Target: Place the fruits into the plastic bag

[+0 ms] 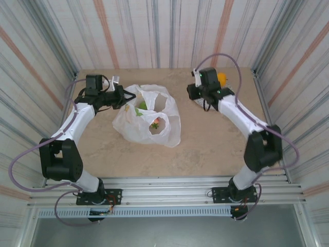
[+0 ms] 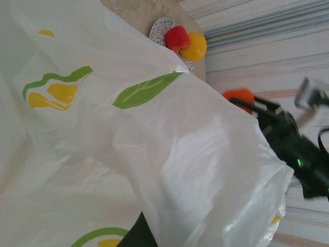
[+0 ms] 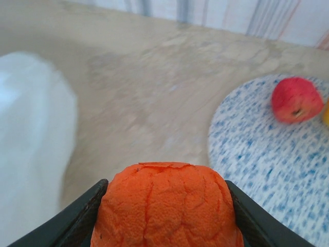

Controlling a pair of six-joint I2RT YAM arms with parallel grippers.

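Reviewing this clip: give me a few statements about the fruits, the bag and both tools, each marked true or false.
1. The right tool grips an orange fruit between its fingers. True.
2. The red apple lies inside the plastic bag. False: it sits on the speckled plate.
3. The left tool is closed on the edge of the plastic bag. True.
4. The speckled plate carries no fruit. False: the red apple and a yellow fruit rest on it.
5. A green fruit shows through the bag's opening in the top view. True.
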